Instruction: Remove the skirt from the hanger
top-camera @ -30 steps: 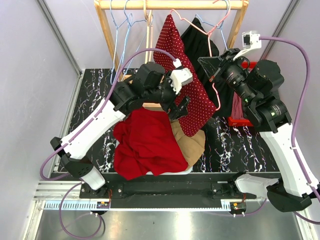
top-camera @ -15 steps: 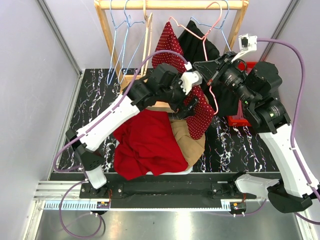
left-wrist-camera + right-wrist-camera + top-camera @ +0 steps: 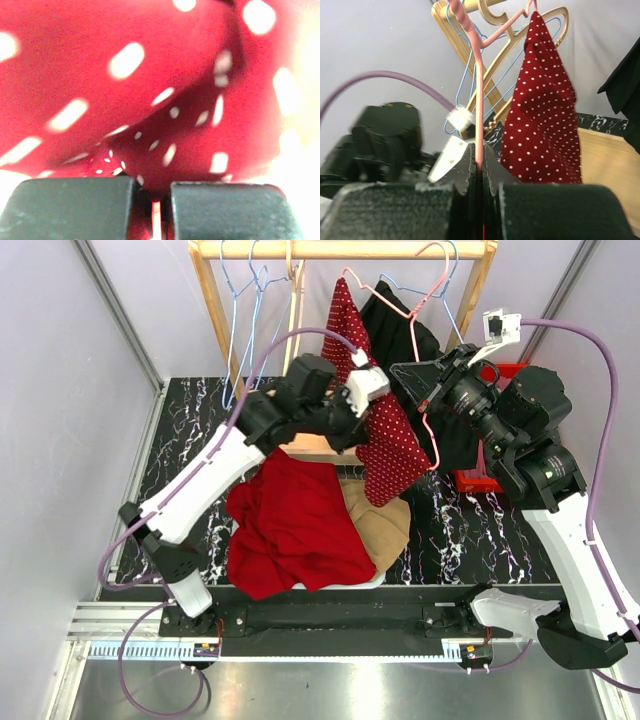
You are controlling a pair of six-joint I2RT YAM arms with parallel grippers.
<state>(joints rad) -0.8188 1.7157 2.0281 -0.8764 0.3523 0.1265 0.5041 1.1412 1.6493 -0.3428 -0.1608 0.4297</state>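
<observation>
Pinching skirt (image 3: pixel 390 440) in left claw (image 3: pixel 152 189), clamping pink hanger (image 3: pixel 479 90) in right claw (image 3: pixel 480 167). Likely handling soft and light; gripping bunched cloth.

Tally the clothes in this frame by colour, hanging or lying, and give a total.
dotted red skirt: 1
plain red garment: 1
tan garment: 1
black garment: 1
Total: 4
</observation>
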